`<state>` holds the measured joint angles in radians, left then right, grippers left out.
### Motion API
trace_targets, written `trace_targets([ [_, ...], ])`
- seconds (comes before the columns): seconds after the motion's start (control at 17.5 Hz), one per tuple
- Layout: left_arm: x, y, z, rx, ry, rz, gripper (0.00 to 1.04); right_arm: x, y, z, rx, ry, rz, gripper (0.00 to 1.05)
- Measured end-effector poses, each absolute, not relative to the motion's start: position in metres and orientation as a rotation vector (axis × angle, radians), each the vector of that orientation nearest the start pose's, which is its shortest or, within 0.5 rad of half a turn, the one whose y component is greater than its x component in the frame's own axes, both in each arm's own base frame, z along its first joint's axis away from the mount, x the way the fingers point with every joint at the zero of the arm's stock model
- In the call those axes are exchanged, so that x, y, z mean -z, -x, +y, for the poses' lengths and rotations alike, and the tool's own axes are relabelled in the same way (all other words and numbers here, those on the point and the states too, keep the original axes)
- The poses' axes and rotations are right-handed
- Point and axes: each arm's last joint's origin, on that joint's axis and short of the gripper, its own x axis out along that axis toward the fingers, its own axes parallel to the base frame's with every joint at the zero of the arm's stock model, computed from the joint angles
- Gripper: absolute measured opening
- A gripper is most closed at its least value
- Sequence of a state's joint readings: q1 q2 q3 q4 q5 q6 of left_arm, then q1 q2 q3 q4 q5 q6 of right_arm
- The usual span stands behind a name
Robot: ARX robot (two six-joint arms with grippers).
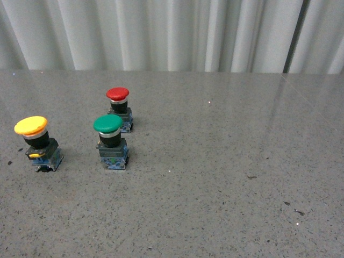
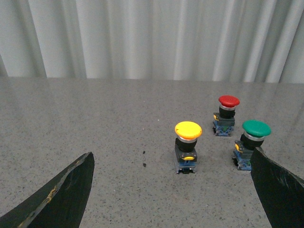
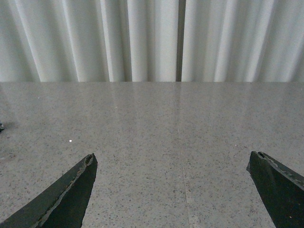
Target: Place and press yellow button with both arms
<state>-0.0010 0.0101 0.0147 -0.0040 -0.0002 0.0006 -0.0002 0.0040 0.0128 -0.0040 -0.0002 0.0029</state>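
Yellow button [image 2: 187, 145] upright, ahead of spread left pincer [image 2: 172, 153], untouched, right pincer [image 3: 173, 154] likewise spread

Desk: grey speckled stone-look desk [image 1: 231, 177], filling the lower frame.
Far left: yellow mushroom-capped push-button [image 1: 37, 144], upright.
Left of centre: green-capped push-button [image 1: 111, 141], with the red-capped push-button [image 1: 119, 109] just above it.

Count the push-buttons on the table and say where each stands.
3. The yellow button stands at far left, the green button to its right, and the red button just behind the green one. None appears hidden.
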Motion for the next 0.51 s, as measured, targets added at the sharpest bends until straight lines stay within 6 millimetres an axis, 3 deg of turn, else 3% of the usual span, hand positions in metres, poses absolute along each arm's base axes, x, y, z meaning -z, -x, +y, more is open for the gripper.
trace_targets([
  [0.11,-0.167,-0.098,0.000,-0.003,0.000,0.006,0.98,-0.167,-0.097,0.000,0.000,-0.003,-0.005,0.98],
  [0.23,-0.171,-0.104,0.000,-0.173,-0.042,0.280,0.98,-0.167,-0.097,0.000,-0.001,-0.002,-0.004,0.98],
  [0.29,-0.182,-0.113,0.005,-0.237,-0.046,0.271,0.98,-0.167,-0.097,0.000,0.000,-0.002,-0.006,0.98],
  [0.4,-0.212,-0.139,0.013,-0.229,-0.040,0.195,0.98,-0.167,-0.097,0.000,0.000,-0.002,-0.004,0.98],
  [0.51,-0.231,-0.182,0.014,-0.145,-0.060,0.198,0.98,-0.167,-0.097,0.000,0.000,-0.002,-0.004,0.98],
])
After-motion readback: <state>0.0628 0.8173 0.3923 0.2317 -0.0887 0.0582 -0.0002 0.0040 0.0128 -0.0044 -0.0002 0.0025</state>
